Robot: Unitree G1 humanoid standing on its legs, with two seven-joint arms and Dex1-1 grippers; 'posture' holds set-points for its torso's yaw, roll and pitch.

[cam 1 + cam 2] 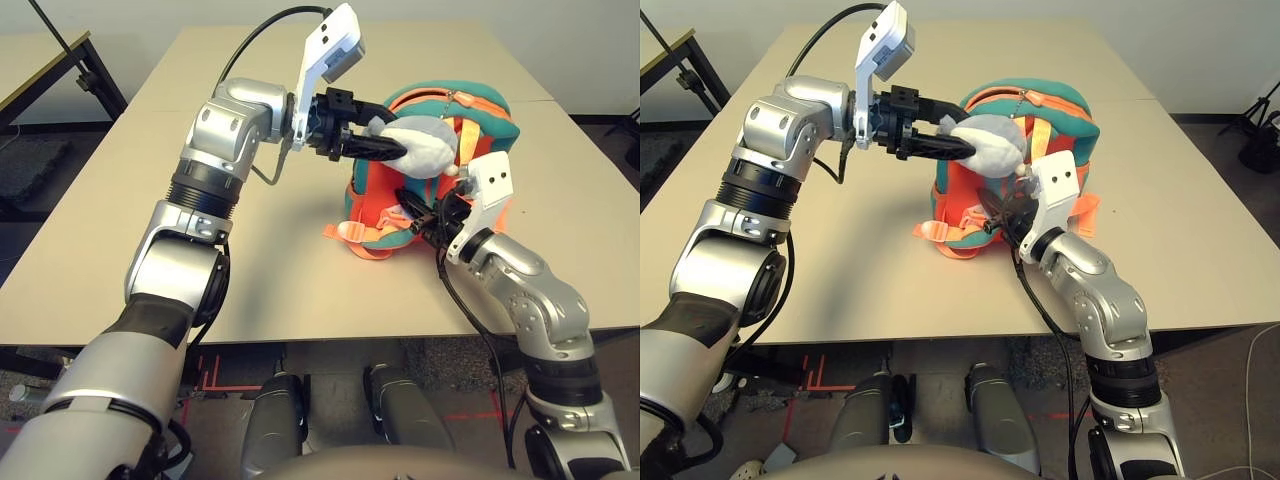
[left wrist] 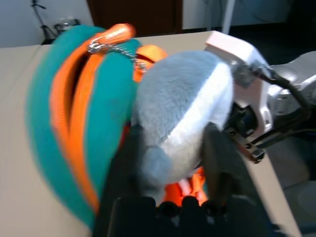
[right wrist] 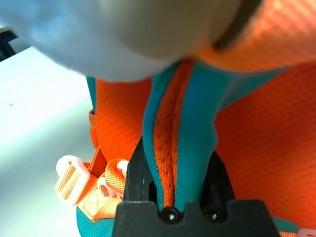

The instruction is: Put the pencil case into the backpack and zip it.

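Left gripper (image 2: 170, 163): fingers clamped around plush toy (image 1: 425, 143).
Right gripper (image 3: 173, 182): pinching backpack (image 1: 480, 120) strap (image 3: 180, 123).
Backpack base: resting on table.

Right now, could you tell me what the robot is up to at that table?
It is working on a small orange and teal backpack standing on the table. The left tool has its fingers around the grey-white plush toy attached to the bag. The right tool is shut on a teal-edged orange strap lower down, steadying the bag. The zipper opening at the top looks partly open. I cannot see a pencil case.
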